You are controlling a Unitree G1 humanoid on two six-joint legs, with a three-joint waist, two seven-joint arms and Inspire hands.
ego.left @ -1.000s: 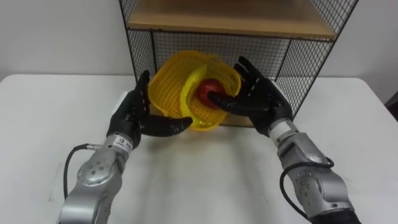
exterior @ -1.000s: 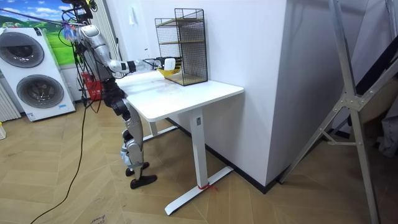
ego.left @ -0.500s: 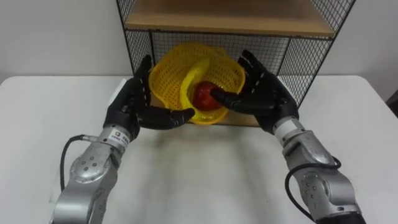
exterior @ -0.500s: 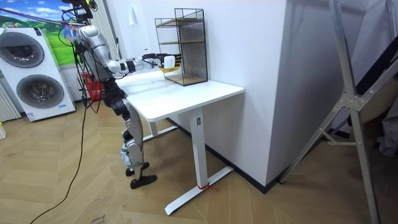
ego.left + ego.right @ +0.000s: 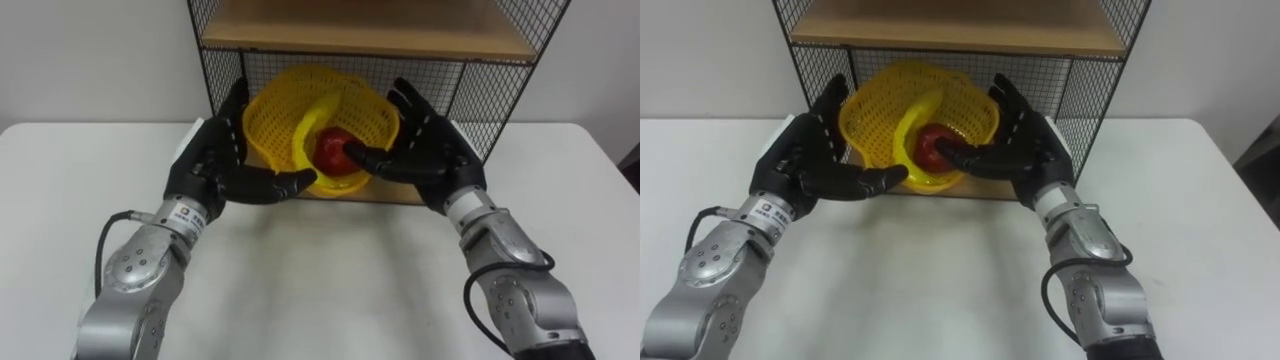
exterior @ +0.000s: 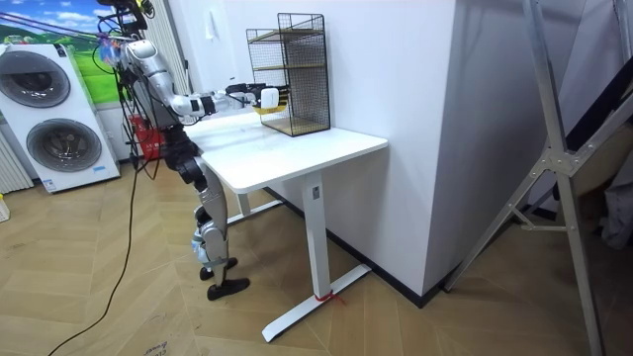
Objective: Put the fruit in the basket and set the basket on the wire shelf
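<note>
My left hand (image 5: 213,165) and right hand (image 5: 428,155) are spread flat, fingers straight, pressing one yellow basket (image 5: 283,105) between them at the lower opening of the wire shelf (image 5: 455,85), on the far side of the table (image 5: 320,280). Beside a yellow banana, one red fruit (image 5: 333,148) lies inside it, partly hidden by my right thumb. I cannot tell whether the basket rests on the shelf floor.

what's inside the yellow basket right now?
A yellow banana and one red fruit. The right hand thumb covers part of it and the basket floor there, so anything smaller is hidden.
</note>
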